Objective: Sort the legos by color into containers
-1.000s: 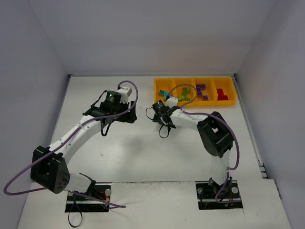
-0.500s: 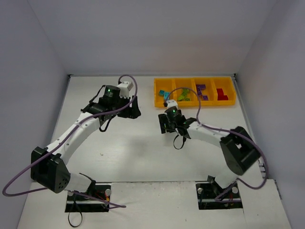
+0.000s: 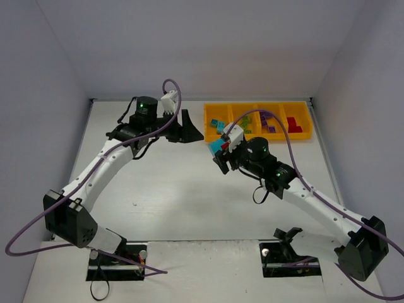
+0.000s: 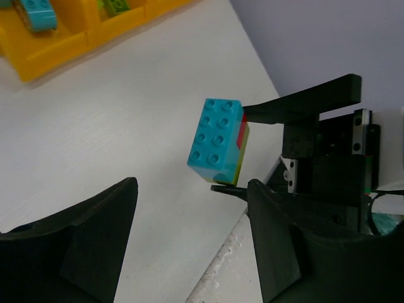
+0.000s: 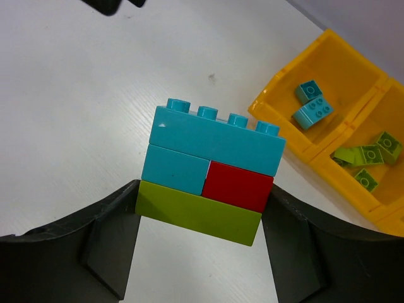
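White tabletop [image 3: 177, 202], orange-yellow tray [image 3: 297, 136] at the far right. I see the right gripper [image 5: 201, 214] pinching a lego cluster [image 5: 211, 180] by its short ends: lime base, teal and red middle, teal top. Long axis runs finger to finger. Studs face away from the right wrist cam, toward the left gripper [image 3: 189, 129], which is spread, empty, near but apart. Cluster hangs just beside the tray's teal end.

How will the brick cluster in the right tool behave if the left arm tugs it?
The brick cluster looks rigid and probably light: hard plastic, held aloft by the right tool. Seams between its teal, red and lime layers suggest it would likely split there. Its glossy sides may slip.
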### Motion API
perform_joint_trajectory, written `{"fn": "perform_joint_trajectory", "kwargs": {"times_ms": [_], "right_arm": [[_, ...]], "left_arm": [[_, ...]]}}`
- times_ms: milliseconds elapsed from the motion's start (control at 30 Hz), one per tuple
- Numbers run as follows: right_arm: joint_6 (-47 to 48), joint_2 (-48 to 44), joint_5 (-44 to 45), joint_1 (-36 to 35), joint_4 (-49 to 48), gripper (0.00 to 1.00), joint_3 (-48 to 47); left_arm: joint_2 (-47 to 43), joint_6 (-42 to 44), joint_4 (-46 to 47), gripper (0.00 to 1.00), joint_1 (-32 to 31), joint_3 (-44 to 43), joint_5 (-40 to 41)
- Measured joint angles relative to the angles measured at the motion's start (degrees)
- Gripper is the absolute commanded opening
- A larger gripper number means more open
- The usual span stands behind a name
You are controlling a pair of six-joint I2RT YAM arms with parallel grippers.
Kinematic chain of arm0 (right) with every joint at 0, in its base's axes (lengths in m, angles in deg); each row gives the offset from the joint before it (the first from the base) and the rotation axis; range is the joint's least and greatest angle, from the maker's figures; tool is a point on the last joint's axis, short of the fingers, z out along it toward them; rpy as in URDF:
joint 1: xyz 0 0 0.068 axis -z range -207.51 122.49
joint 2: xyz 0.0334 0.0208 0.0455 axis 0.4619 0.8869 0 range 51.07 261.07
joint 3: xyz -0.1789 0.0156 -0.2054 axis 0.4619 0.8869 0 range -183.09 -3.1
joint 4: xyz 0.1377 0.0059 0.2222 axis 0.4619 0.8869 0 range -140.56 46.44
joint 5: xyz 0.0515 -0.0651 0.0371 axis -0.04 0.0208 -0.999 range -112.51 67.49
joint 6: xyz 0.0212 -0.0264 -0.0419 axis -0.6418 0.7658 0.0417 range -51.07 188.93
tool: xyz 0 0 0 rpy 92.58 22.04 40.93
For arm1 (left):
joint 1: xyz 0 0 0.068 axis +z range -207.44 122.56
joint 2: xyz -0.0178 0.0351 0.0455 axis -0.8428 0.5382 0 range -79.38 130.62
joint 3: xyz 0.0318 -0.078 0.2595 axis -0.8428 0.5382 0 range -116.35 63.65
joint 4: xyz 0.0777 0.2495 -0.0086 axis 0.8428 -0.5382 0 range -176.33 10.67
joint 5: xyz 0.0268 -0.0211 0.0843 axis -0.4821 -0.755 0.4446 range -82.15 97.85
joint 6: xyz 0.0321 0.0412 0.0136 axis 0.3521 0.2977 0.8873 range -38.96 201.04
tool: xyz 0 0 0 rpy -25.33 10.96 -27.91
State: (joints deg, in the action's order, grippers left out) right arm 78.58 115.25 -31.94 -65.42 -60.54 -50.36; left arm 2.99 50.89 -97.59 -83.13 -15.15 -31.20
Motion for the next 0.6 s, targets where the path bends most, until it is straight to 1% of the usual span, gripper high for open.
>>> {"fn": "perform_joint_trajectory", "kwargs": {"times_ms": [200,400,600], "right_arm": [[3.4,-1.2,-3.2,0.0,2.8,0.08,0.0],[4.8,-2.1,-4.8,0.0,4.1,0.09,0.0],[5.4,-3.0,-5.2,0.0,4.4,0.11,0.0]], "left_arm": [[2.9,-2.2,0.6,0.63,-2.3,-2.3,-5.4],[6.9,-4.2,0.5,0.64,-4.8,-4.1,-7.9],[10.3,-7.1,0.5,0.63,-5.8,-4.3,-9.7]]}}
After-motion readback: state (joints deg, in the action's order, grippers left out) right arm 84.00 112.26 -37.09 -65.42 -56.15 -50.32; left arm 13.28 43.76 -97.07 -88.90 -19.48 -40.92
